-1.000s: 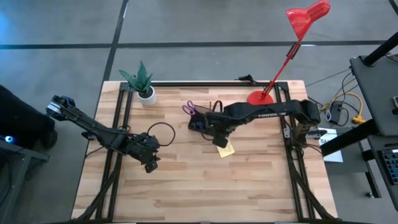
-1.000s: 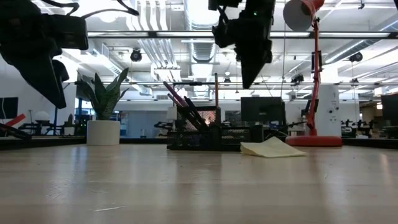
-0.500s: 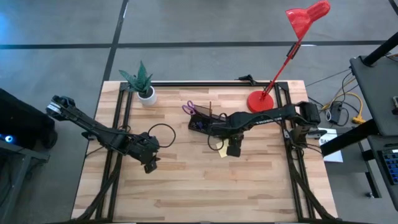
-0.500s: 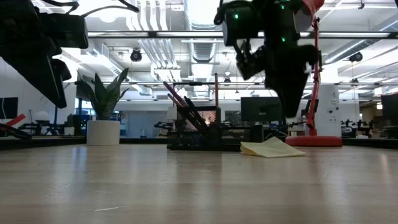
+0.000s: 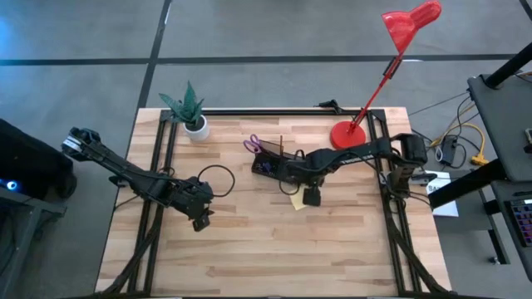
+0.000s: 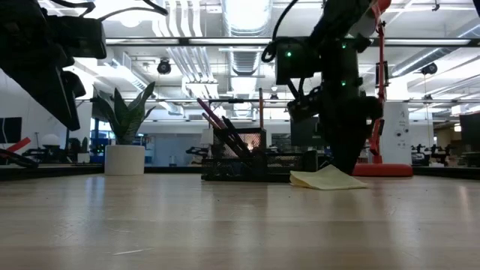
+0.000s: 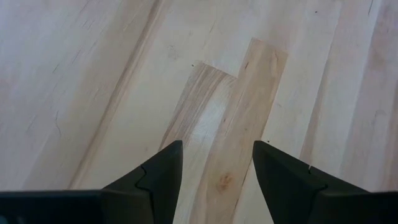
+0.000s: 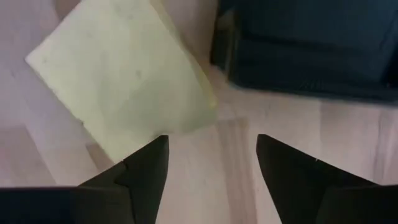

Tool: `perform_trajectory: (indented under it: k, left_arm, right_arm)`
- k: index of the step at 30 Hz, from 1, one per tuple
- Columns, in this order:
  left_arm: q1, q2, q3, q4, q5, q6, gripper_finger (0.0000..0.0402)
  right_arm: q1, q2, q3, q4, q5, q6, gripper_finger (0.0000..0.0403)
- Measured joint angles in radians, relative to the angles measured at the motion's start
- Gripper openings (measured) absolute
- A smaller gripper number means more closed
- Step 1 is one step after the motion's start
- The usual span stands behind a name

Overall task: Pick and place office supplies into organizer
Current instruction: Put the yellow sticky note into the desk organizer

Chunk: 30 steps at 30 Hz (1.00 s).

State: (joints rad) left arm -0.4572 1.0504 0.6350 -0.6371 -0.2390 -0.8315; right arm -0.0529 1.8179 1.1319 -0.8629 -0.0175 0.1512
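Note:
A yellow sticky-note pad [image 5: 297, 203] [image 8: 124, 81] lies flat on the table just in front of the black organizer [image 5: 270, 163] [image 8: 305, 46]. Pencils and pens [image 6: 221, 127] stand slanting in the organizer, and purple scissor handles [image 5: 252, 143] stick out at its far left. My right gripper [image 5: 311, 198] [image 8: 211, 155] points down, open, low over the table at the pad's right edge, with bare wood between its fingers. My left gripper [image 5: 201, 223] [image 7: 217, 162] hangs open over bare wood at the table's left.
A white pot with a green plant [image 5: 197, 127] stands at the far left corner. A red desk lamp [image 5: 345, 131] stands at the far right, its foot just behind my right arm. Bare wood lies along the near half of the table.
My right gripper has moved from over the organizer toward the table's near edge and a little right, then come down close beside the sticky-note pad. Its fingers have opened. The pad and the organizer have stayed where they were.

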Motion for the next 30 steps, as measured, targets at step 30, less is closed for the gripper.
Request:
perform_trajectory:
  k: [30]
  left_arm:
    - [0.022, 0.000, 0.000, 0.000, 0.001, 0.018, 0.0180]
  right_arm:
    - [-0.004, 0.048, 0.007, 0.206, -0.140, 0.218, 0.0233]
